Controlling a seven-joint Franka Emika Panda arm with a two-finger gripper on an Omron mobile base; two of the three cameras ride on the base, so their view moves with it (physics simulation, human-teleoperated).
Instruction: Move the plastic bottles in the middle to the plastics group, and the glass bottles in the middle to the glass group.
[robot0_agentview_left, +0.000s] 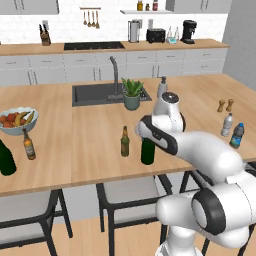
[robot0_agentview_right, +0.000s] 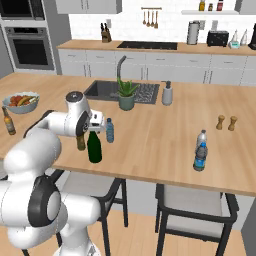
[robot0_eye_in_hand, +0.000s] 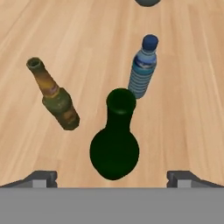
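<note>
Hand view puts the green wine bottle right under your gripper, whose fingers stand wide apart and empty, with the amber beer bottle and the small blue plastic bottle just beyond it, all standing mid-tabletop. Expect the wine bottle to be heavy, stiff, slick and breakable, and top-heavy if tipped. Close on the slim neck just below the lip, squarely, and lift straight.

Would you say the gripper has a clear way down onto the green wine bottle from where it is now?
Probably yes. The gripper sits open right above the green wine bottle, fingertips spread to either side; the beer bottle and blue plastic bottle stand apart from it.
</note>
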